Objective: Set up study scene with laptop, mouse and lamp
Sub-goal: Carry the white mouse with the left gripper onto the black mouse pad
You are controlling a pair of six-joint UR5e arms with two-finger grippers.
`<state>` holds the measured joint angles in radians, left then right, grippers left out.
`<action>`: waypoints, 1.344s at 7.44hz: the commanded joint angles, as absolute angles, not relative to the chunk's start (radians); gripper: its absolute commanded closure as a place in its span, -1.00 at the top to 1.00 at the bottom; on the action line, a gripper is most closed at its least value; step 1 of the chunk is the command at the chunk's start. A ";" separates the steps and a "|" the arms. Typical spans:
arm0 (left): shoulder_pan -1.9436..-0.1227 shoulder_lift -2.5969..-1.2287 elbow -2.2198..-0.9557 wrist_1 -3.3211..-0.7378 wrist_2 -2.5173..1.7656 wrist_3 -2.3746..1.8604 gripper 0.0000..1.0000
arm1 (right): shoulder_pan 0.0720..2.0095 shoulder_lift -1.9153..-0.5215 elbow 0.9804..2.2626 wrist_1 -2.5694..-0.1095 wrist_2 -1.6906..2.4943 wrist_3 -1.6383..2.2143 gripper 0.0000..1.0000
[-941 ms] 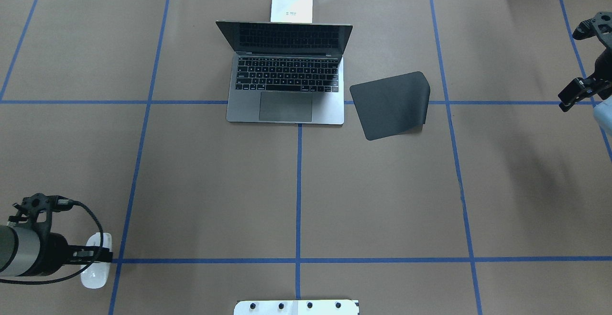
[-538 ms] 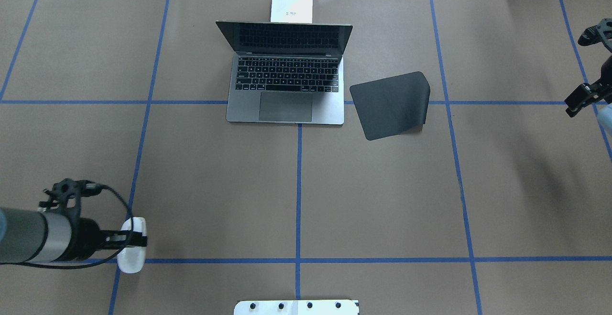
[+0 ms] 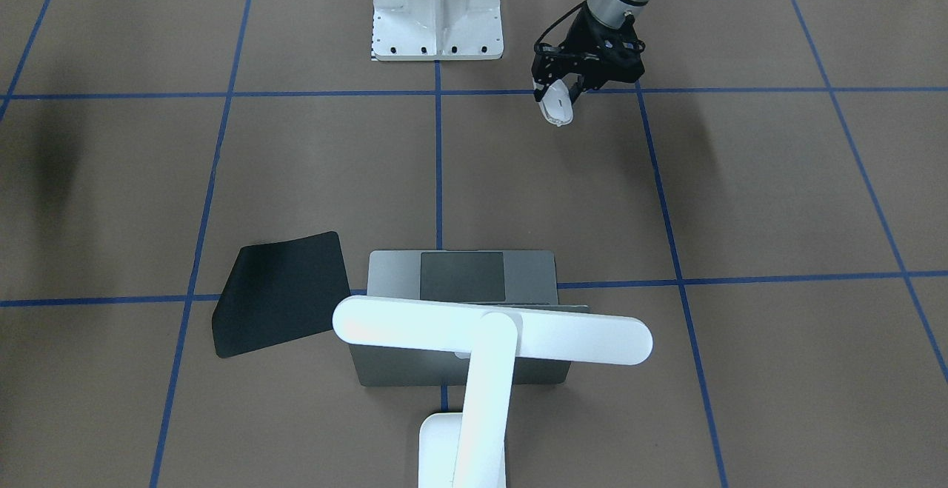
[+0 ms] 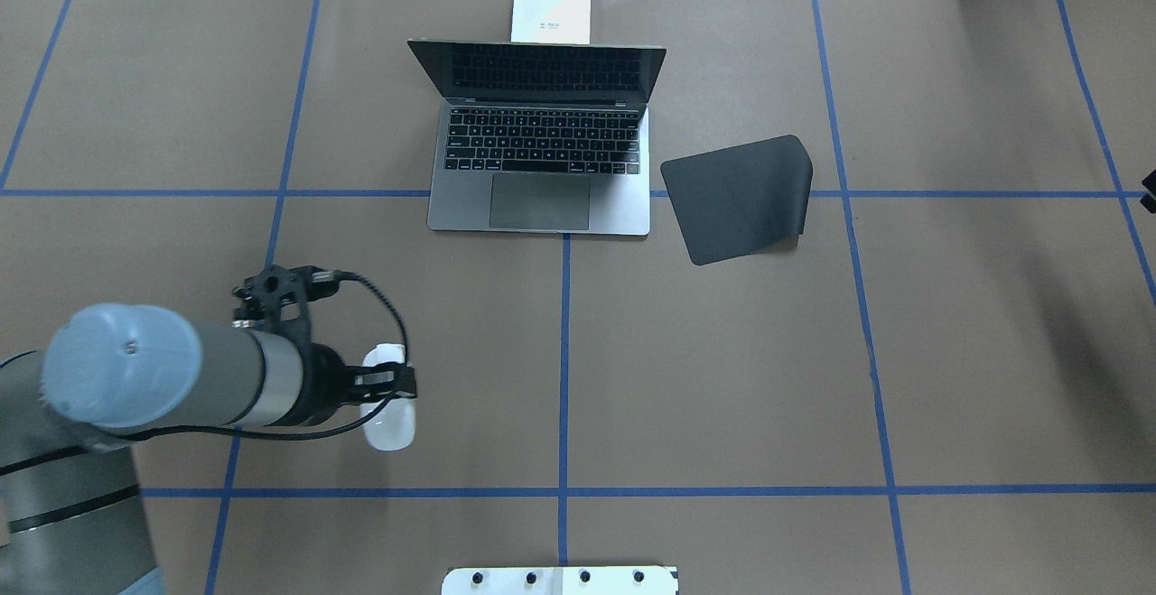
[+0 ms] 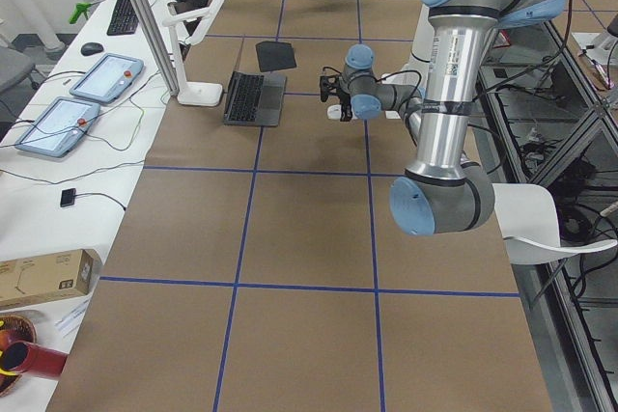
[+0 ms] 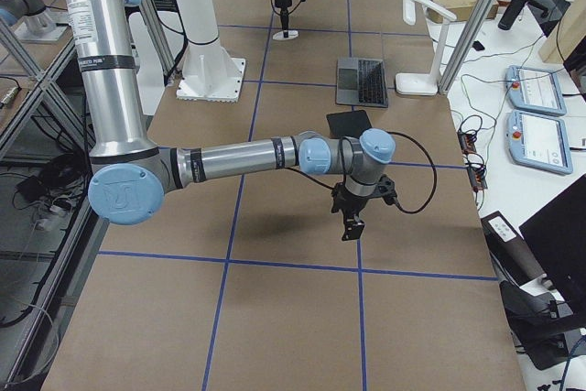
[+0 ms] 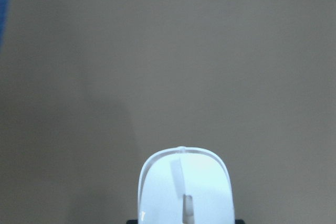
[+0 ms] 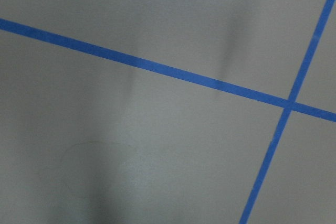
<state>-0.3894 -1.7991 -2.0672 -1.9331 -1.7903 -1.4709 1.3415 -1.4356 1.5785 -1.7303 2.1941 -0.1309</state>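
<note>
- Small white smooth oval mouse (image 4: 388, 428): gripped across its middle and, by its tilt in the front-facing view, apparently lifted off the surface. It is well apart from the laptop, off that machine's front-left corner on the robot's side.
- Left tool (image 4: 395, 385): clenched on the mouse, one finger on each flank. The wrist view shows the mouse's nose jutting forward over bare surface.
- Space-grey metal laptop (image 4: 539, 153): open, dark keys and large trackpad facing the robot, lid tilted back. It looks already placed.
- Glossy white T-shaped lamp (image 3: 489, 336): base just behind the laptop's lid, long bar head up behind the keyboard. It also looks placed.
- Flat black mat (image 4: 739, 198): just beside the laptop's right edge, one far corner curled up, nothing on it.
- Right tool (image 6: 350, 224): far to the laptop's right, past the mat, hanging above the surface. It is open and holds nothing.
- Brown paper-covered counter (image 4: 722, 378): carries everything, gridded with blue tape lines (image 4: 564, 351).
- White ribbed bolted pedestal (image 3: 437, 10): opposite the laptop's front edge, at the robot's side.
- Step in hand, as judged: carrying the mouse toward the laptop.
- Next move, as judged: cross in front of the laptop without clipping it, lower the mouse flat onto the mat, then let go.
</note>
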 commanded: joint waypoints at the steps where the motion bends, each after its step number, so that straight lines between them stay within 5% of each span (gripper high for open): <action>1: -0.385 -1.974 -2.024 -1.838 -1.761 -1.525 -1.00 | 1.390 -1.449 1.560 -1.730 2.207 -0.201 1.00; 5: -0.376 -2.265 -1.768 -1.839 -1.645 -1.607 -1.00 | 1.396 -1.529 1.647 -1.698 2.200 -0.196 1.00; 10: -0.367 -2.622 -1.310 -1.908 -1.438 -1.689 -1.00 | 1.390 -1.545 1.588 -1.507 2.137 -0.080 1.00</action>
